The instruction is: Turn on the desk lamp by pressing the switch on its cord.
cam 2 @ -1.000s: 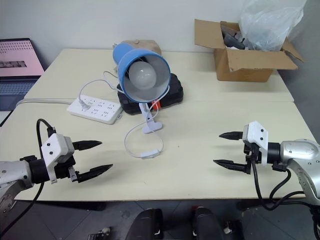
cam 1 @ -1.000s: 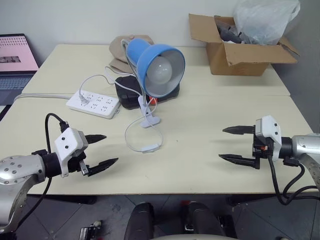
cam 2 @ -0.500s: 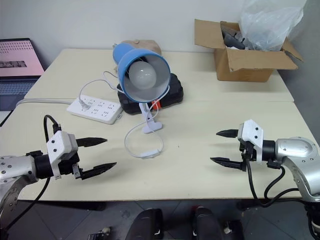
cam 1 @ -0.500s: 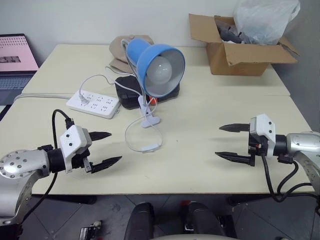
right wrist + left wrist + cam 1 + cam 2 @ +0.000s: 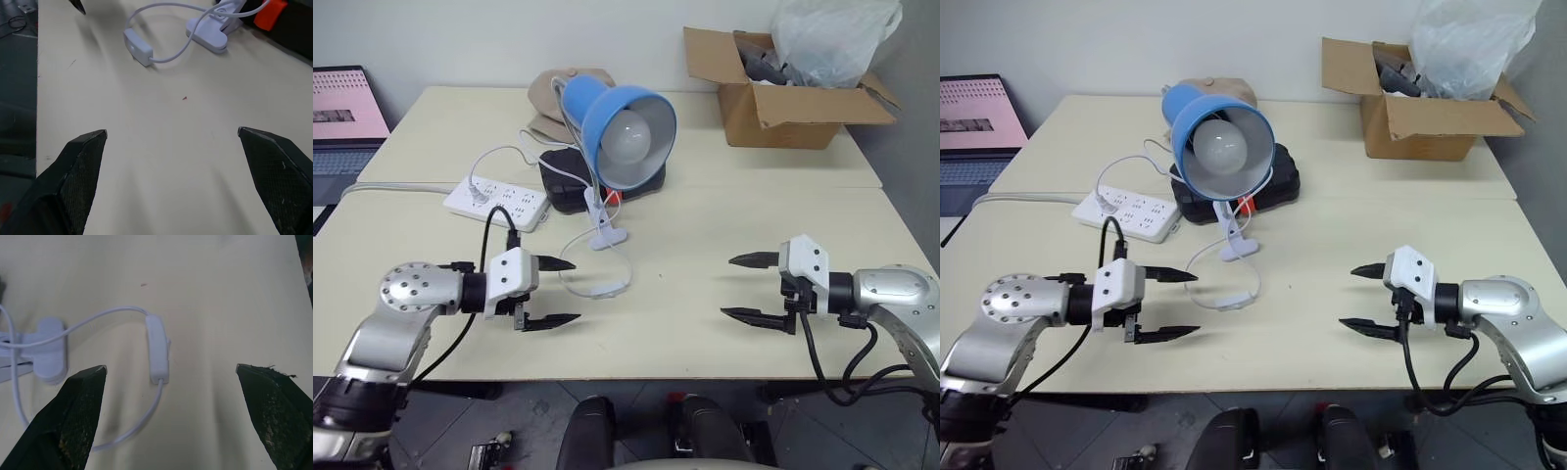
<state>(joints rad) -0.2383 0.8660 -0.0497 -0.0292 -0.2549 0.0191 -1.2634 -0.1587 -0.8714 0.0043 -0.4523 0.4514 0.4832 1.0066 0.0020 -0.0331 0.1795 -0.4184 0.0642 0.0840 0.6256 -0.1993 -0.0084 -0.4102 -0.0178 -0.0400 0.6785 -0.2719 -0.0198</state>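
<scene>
We see the switch (image 5: 607,289) lying flat on the table (image 5: 705,235) at frame center-left, just below the desk lamp (image 5: 626,132) clip; it looks light & hard, on a limp cord (image 5: 570,250), so we judge it'll skid unless pinched across its narrow sides w/ the button under one tip. Left gripper (image 5: 558,292) points at it from the left, jaws wide apart & empty, near but not touching. Right gripper (image 5: 741,286) at center-right, well apart, also spread wide w/ nothing held.
</scene>
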